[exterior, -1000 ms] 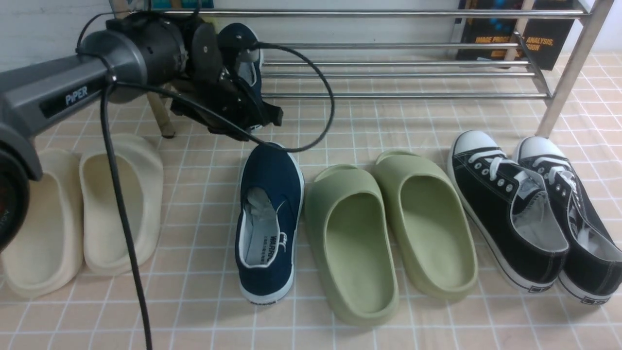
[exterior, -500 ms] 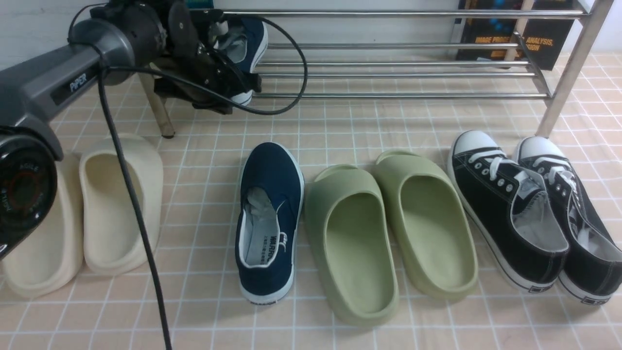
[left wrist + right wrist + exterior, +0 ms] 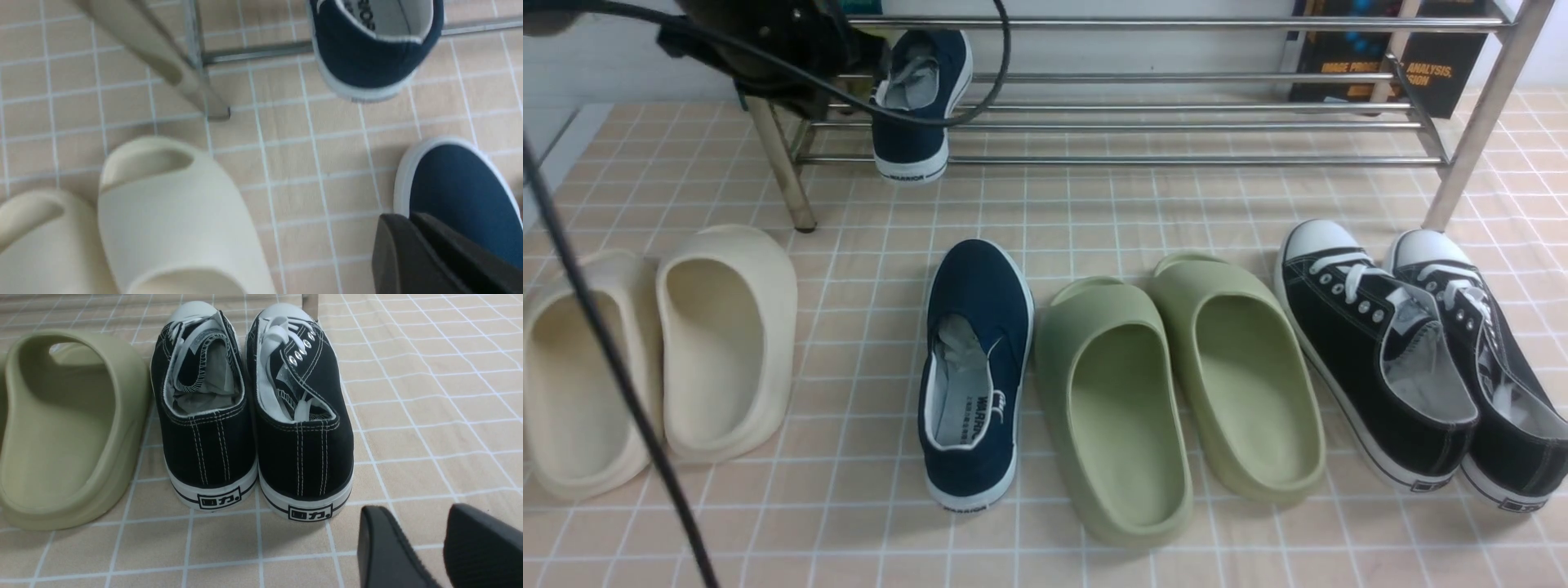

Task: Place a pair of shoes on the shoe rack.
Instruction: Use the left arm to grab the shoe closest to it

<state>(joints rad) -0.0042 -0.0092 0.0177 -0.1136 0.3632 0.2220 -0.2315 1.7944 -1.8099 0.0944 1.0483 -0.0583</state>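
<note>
Although the dark bulk of the left arm (image 3: 768,41) fills the top left corner of the front view and covers the rack's near corner, we can pick out one navy blue canvas slip-on shoe (image 3: 919,98) with a white rubber sole. It lies on the wide silver metal-tube shoe rack (image 3: 1176,122), near its left end, with its heel toward us and jutting over the front bar. The arm hides part of its left flank, and the left wrist view cuts off all but its heel.

We find the second navy blue canvas slip-on shoe (image 3: 976,367) down on the peach tiled bench (image 3: 1094,212), between the cream foam slides (image 3: 727,343) and the green foam slides (image 3: 1176,384), just beside the nearer green one. A black cable (image 3: 607,359) crosses the outer cream slide.

We cannot make out the left hand (image 3: 412,228) in the front view. Its wrist view shows it cut by the frame edge, the two dark fingers lying together with no gap and nothing between them, in front of the floor shoe's toe.

We see the right hand (image 3: 416,522) only in its own wrist view, also cropped. Its fingers stand apart over bare tile, empty, near the heels of the black lace-up sneakers with white toe caps (image 3: 253,416).
</note>
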